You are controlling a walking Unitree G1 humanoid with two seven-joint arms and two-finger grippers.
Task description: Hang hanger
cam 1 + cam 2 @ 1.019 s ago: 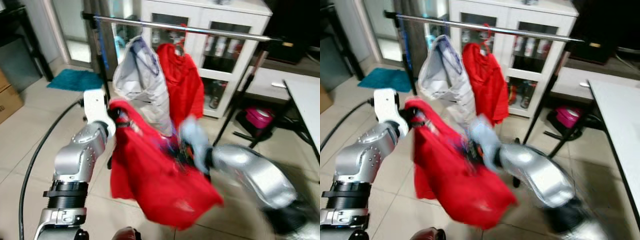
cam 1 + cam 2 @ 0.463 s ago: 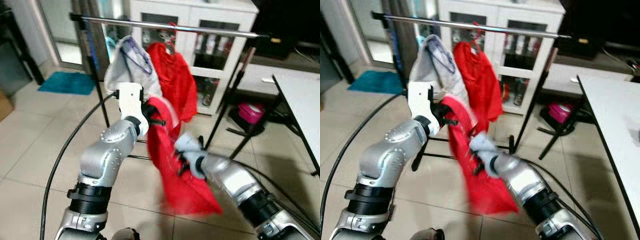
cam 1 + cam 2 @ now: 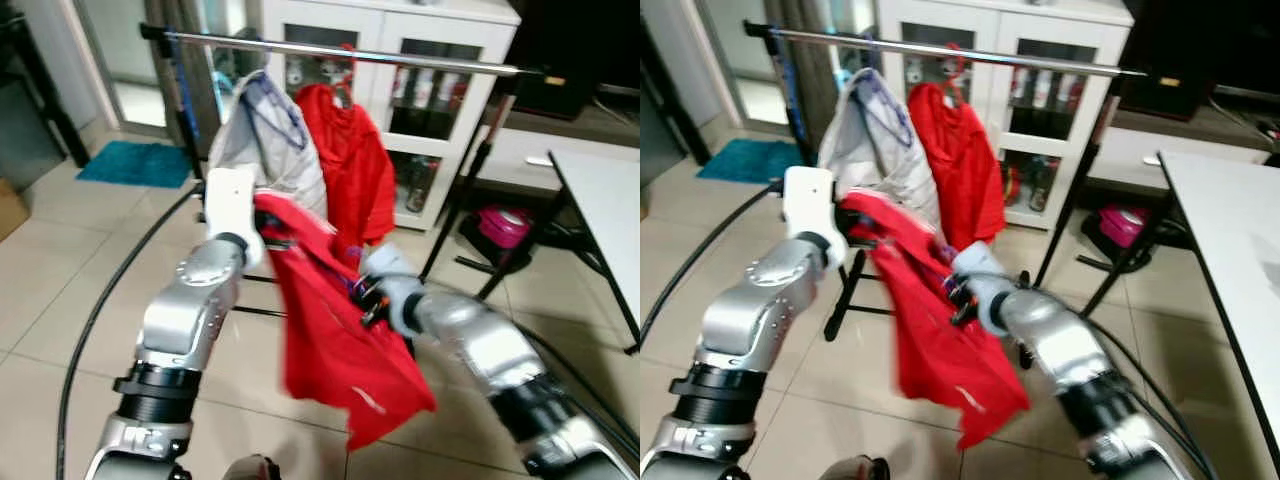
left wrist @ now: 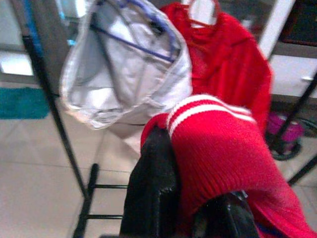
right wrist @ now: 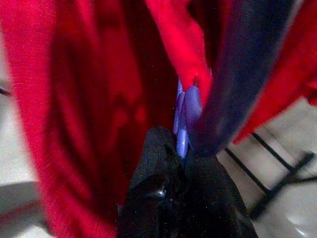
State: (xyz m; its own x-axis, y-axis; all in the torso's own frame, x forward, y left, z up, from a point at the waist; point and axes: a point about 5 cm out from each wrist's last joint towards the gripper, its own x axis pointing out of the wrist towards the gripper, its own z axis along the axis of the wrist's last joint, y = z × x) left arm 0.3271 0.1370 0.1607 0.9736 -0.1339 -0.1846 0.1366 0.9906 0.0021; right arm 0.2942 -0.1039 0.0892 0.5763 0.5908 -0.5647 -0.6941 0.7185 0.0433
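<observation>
A metal clothes rail stands ahead, with a white garment and a red garment hanging on it. In front of it I hold a red sweater on a blue hanger. My left gripper is shut on the sweater's white-striped red edge, just below the white garment. My right gripper is shut on the blue hanger at the sweater's middle, lower and to the right. Most of the hanger is hidden in the red cloth.
A white glass-door cabinet stands behind the rail. The rail's black legs spread over the tiled floor, with a pink object beside them. A white table is at the right, a teal mat at the left.
The sweater has spread wider between the two grippers. My left gripper has drawn back to the left, and my right gripper has moved down with the hanger.
</observation>
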